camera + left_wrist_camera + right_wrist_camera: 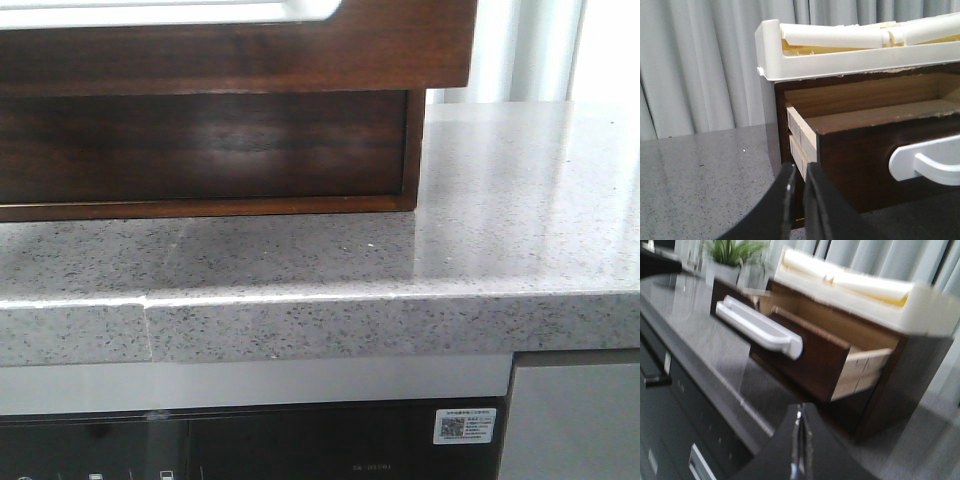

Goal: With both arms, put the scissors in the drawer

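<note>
Drawer (805,355) stands pulled open ahead of my right claw (799,450), fingers pressed together, and beside my left claw (799,200), nearly together on nothing, ready for scissors, unseen.

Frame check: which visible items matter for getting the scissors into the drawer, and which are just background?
Job:
drawer, pulled open
white handle
left gripper
right gripper, with a thin grey sliver between its fingers, perhaps the scissors; too blurred to tell

Background:
white tray on the cabinet
potted plant
curtain
countertop
sticker on the appliance below
</note>
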You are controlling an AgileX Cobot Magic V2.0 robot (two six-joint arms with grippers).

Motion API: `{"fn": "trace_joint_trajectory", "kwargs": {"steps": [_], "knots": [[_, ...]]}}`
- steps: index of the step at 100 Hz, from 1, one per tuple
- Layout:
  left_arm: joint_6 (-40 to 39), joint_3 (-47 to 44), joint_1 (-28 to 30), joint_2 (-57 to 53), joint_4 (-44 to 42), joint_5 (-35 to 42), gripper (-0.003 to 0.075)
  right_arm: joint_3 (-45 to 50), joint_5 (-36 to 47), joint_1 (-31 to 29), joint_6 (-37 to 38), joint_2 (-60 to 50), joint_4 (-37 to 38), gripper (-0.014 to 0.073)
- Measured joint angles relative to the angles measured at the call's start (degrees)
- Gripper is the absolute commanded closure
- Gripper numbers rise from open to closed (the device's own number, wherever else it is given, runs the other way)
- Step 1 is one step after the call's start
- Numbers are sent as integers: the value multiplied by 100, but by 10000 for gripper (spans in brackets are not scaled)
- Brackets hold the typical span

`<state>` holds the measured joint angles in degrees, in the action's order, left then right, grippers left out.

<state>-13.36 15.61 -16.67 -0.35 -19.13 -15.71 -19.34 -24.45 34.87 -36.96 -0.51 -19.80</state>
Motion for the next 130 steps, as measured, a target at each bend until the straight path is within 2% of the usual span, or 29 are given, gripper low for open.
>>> {"fn": "trace_joint_trajectory", "kwargs": {"steps": [19,41,101,110,119,130], "knots": [[0,-293,0,0,21,11,717,385,110,-75,9,0,0,690],[0,-314,0,0,32,11,717,422,653,-75,9,0,0,690],[0,-370,0,0,39,18,717,422,651,-75,14,0,0,690],[0,-460,24,0,327,18,716,422,651,-75,14,0,0,690],[0,-642,194,0,975,200,717,422,651,-75,14,0,0,690],[0,-985,557,0,1284,1204,717,422,651,-75,14,0,0,690]]}}
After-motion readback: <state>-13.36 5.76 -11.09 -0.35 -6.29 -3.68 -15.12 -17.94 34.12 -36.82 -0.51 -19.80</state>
